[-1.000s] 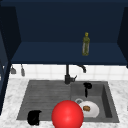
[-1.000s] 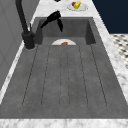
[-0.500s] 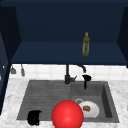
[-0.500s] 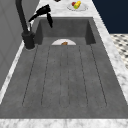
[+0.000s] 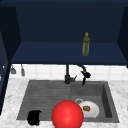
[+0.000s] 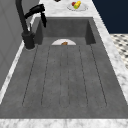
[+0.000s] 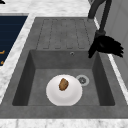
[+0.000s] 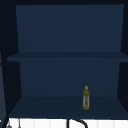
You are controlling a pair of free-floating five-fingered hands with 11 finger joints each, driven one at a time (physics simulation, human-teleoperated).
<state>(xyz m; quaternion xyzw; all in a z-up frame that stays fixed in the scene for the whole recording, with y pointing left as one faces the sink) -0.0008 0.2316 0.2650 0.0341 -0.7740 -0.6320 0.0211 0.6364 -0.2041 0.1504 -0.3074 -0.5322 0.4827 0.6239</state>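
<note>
My right hand [image 5: 85, 75] is at the tap spout's [image 7: 98, 7] end over the far side of the basin, fingers spread and gripping nothing, my left hand [image 5: 34, 117] idles near left, and I judge the next nudge needs a steady sideways push.
</note>
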